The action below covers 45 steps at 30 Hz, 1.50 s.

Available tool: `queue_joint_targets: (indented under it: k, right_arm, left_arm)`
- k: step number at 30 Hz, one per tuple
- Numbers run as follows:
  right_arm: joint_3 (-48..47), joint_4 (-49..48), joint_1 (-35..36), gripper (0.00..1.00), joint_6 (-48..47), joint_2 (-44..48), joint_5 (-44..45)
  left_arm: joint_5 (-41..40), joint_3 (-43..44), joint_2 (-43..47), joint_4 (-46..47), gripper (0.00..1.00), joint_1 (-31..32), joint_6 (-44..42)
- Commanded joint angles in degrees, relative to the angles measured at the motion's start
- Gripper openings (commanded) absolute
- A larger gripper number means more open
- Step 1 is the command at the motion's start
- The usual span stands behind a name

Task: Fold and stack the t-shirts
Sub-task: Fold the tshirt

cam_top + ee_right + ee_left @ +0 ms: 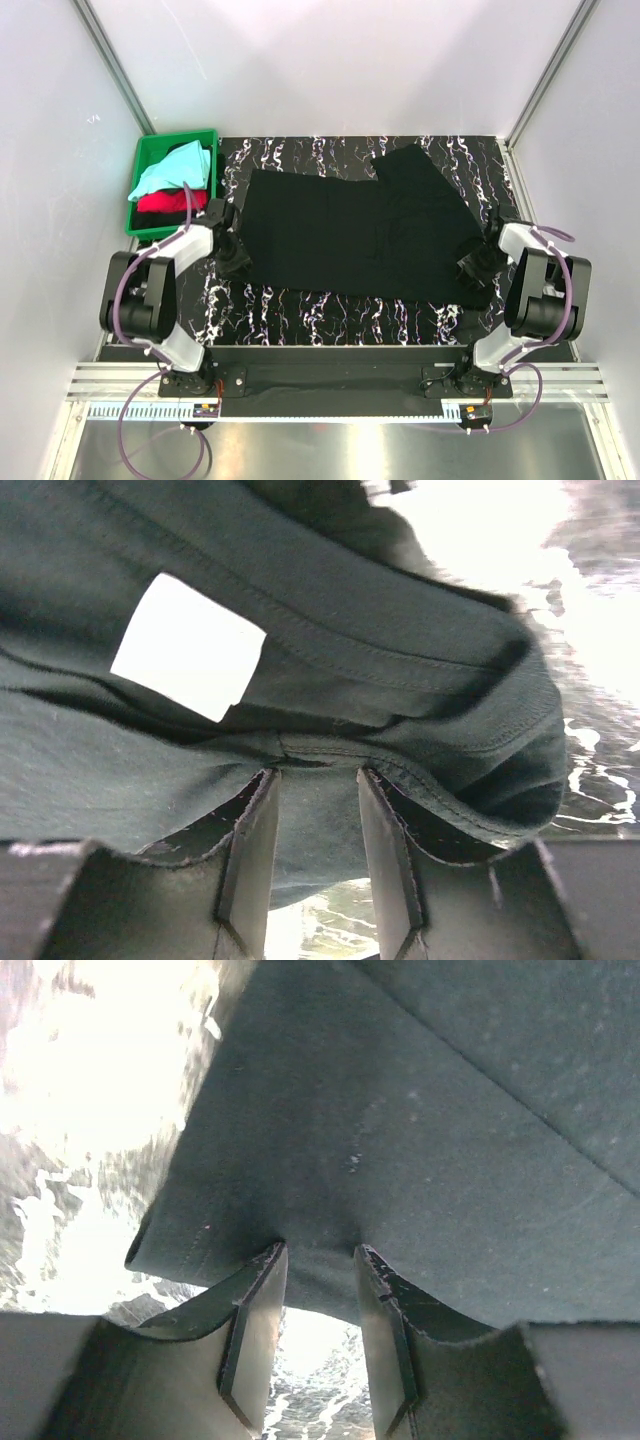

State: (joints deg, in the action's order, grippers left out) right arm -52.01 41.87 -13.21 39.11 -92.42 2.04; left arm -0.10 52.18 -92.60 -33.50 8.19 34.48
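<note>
I note black t-shirt (340, 230) spread on tabletop (300, 305), left gripper (320, 1251) and right gripper (316, 774) jaws straddling its edges, clamping I cannot confirm.

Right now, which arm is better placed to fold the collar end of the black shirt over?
Right. The right gripper straddles the collar of the black shirt, beside the white label; the left gripper is at the opposite edge.
</note>
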Motion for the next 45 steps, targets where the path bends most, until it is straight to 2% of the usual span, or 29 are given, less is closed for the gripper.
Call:
queue_joint_targets:
  k: [1, 6, 10, 13, 15, 18, 21, 23, 25, 26, 27, 28, 29, 31, 32, 35, 36, 38, 40, 43, 45]
  right_arm:
    - [3.1, 2.9, -5.3, 0.46, 0.1, 0.1, 9.7]
    - [1.8, 5.4, -7.4, 0.48, -3.2, 4.6, 10.0]
    - [-1.2, 7.2, -7.4, 0.52, -6.7, 6.6, 6.8]
    - [-4.8, 7.8, -6.9, 0.58, -10.3, 7.6, 0.8]
    - [-8.4, 7.5, -4.5, 0.61, -11.1, 7.7, 0.1]
    - [-13.8, 4.9, -0.6, 0.73, -12.6, 5.4, -1.2]
    - [-19.6, -0.6, 1.4, 0.84, -11.7, 1.8, -1.9]
    - [-25.4, -6.9, 4.1, 0.88, -11.8, -2.4, -2.8]
    - [-30.9, -11.6, 6.1, 0.89, -12.0, -9.8, -2.3]
    - [-36.7, -13.3, 6.4, 0.89, -12.0, -12.8, -3.0]
    - [-39.8, -14.6, 6.7, 0.89, -12.0, -15.8, -5.6]
    - [-43.2, -15.4, 7.0, 0.89, -12.3, -21.9, -6.4]
    - [-50.2, -15.9, 7.8, 0.89, -12.8, -24.9, -6.8]
    - [-57.5, -16.4, 8.6, 0.89, -15.5, -32.8, -7.2]
    - [-64.1, -16.4, 9.7, 0.89, -16.7, -35.3, -6.8]
    - [-77.0, -15.2, 10.0, 0.82, -19.1, -44.8, -7.0]
    - [-80.2, -14.2, 10.0, 0.76, -19.3, -47.0, -7.4]
    - [-87.9, -12.6, 10.0, 0.72, -20.1, -52.5, -9.0]
    - [-91.5, -11.4, 10.5, 0.64, -20.8, -56.2, -11.2]
    - [-94.1, -10.5, 11.5, 0.58, -23.5, -57.4, -12.2]
    - [-92.8, -10.1, 12.2, 0.58, -25.0, -57.1, -12.0]
  left_arm:
    - [-2.3, -7.4, 1.3, -5.9, 0.42, -0.5, 4.4]
    - [-0.5, -13.6, 8.7, -7.8, 0.42, -0.5, 8.0]
    - [-0.3, -14.7, 16.4, -11.8, 0.42, 0.2, 9.2]
    - [-0.3, -12.8, 23.8, -15.2, 0.44, 1.9, 9.1]
    - [-0.9, -10.5, 29.6, -16.0, 0.48, 3.8, 8.9]
    - [-2.2, -6.0, 33.2, -15.1, 0.57, 4.8, 6.0]
    - [-3.4, 2.1, 30.3, -14.5, 0.61, 4.8, 0.5]
    - [-5.2, 9.5, 24.6, -13.7, 0.61, 4.8, -3.4]
    - [-7.7, 13.6, 18.1, -10.6, 0.59, 4.9, -6.0]
    - [-8.1, 17.1, 15.9, -9.4, 0.59, 4.8, -8.4]
    - [-7.9, 19.0, 13.3, -6.6, 0.58, 4.3, -9.6]
    - [-5.6, 21.0, 11.2, -5.8, 0.58, 4.0, -10.7]
    - [-4.2, 25.2, 6.9, -5.4, 0.57, 3.8, -12.1]
    - [-0.3, 29.2, 3.8, -4.7, 0.57, 2.6, -12.6]
    - [1.4, 31.6, 1.7, -4.5, 0.57, 2.6, -12.9]
    - [6.3, 31.3, 0.5, -3.0, 0.57, 2.7, -12.9]
    - [6.9, 30.4, 0.7, -2.4, 0.57, 2.7, -12.7]
    - [5.8, 27.9, 0.8, -1.3, 0.57, 2.7, -12.5]
    - [4.4, 26.9, 0.6, -0.1, 0.56, 2.5, -13.2]
    - [4.6, 28.5, -2.7, 0.0, 0.56, 1.7, -15.8]
    - [6.0, 29.5, -4.0, 0.0, 0.56, 0.3, -15.4]
